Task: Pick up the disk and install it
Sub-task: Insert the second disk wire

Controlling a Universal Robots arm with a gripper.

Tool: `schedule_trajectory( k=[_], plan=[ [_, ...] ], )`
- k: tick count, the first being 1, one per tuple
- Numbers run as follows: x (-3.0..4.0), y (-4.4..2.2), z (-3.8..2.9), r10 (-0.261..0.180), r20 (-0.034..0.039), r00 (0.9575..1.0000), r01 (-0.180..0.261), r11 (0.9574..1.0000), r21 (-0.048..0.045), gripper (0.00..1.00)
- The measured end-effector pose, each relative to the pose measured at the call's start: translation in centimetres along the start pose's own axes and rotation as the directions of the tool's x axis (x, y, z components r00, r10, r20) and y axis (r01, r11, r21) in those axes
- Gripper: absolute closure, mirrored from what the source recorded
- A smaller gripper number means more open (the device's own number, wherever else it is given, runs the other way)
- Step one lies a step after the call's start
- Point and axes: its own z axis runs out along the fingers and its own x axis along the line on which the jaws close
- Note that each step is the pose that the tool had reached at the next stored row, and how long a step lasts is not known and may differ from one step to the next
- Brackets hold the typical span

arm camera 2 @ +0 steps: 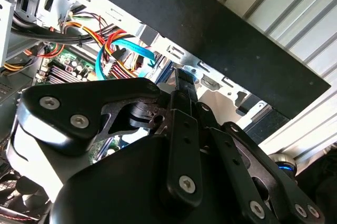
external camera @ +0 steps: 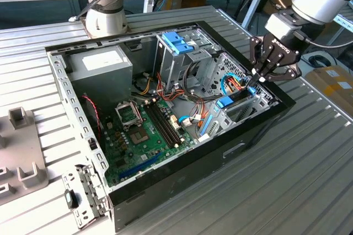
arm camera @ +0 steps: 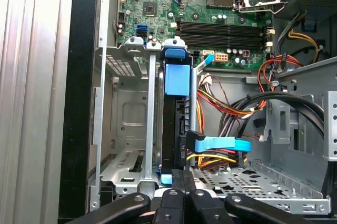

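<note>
I'm seating the disk point(arm camera: 175, 124) edge-on in the drive bay point(arm camera: 124, 129) at the case's front — install step. Gripper point(arm camera: 181, 177) fingers are shut together, pressing on its near edge; next needs straight, even pressure.

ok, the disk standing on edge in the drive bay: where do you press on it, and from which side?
Probably the disk's upper narrow end, coming from above the open case. It stands on edge in the drive bay, whose walls cover its broad faces. The gripper sits at that end.
</note>
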Motion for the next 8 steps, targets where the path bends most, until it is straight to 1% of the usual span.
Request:
schedule_trajectory(
  k=[8],
  plan=[
    [0.0, -0.01, 0.0, 0.0, 0.0, 1.0, 0.0, 1.0, 0.0001, 0.89]
  ],
)
